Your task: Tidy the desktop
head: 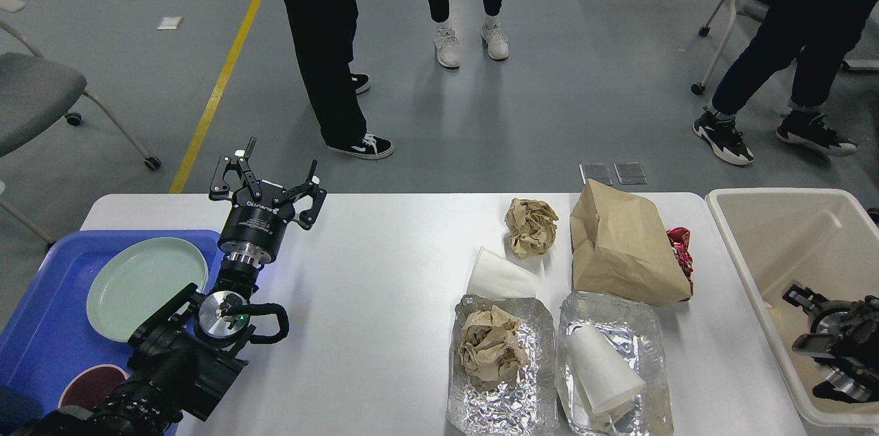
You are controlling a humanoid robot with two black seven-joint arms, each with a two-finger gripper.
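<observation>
A white worktop [384, 285] is seen bearing a blue tray [41, 326] at its left end. Toward the right, a crumpled paper ball [531, 226], a white cup [501, 277], a brown bag [623, 244] and two foil trays [501, 408] [642, 326] are laid on it.

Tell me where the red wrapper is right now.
In the head view, the red wrapper lies on the right part of the desktop, tucked against the right edge of the brown paper bag, near the beige bin.

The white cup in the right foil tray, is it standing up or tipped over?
Tipped over: the white cup lies on its side in the foil tray.
</observation>
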